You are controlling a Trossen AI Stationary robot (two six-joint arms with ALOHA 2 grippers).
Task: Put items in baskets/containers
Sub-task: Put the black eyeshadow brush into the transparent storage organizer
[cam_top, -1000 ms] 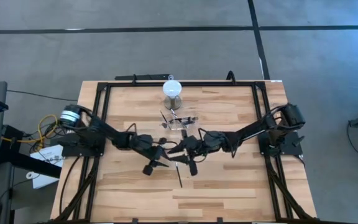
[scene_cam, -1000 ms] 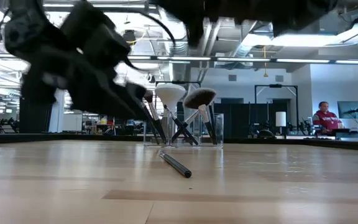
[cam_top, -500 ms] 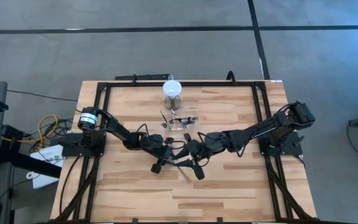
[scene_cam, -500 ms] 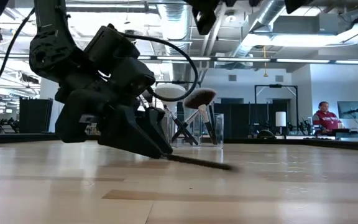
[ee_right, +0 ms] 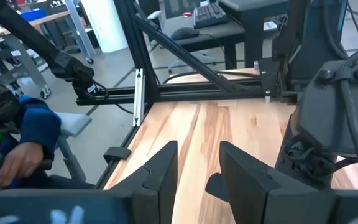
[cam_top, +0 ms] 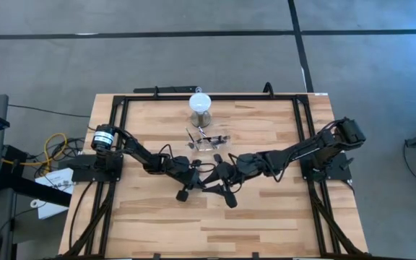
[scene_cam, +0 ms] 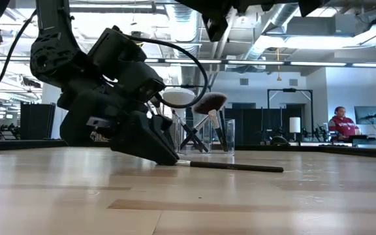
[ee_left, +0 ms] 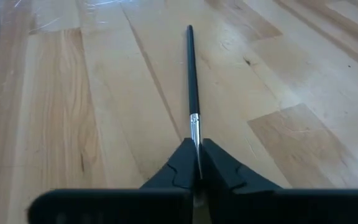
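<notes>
Pinching the silvery ferrule end of a slim dark-handled makeup brush (ee_left: pixel 191 81), the left gripper (ee_left: pixel 197 163) has its jaws closed to a narrow slit; the brush lies flat on the pale wooden table (ee_left: pixel 303 93), handle pointing away. The right gripper (ee_right: pixel 197 163) hovers close beside it at mid-table, jaws parted and holding nothing. The small clear plastic container (scene_cam: pixel 204 134), apparently already holding several brushes, stands nearby behind them.

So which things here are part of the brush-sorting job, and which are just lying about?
Job:
- loose makeup brush, pinched by the left gripper
- clear container with brushes already standing in it
- right gripper, open, above the table

Lying about:
- grey cylinder with white top
</notes>
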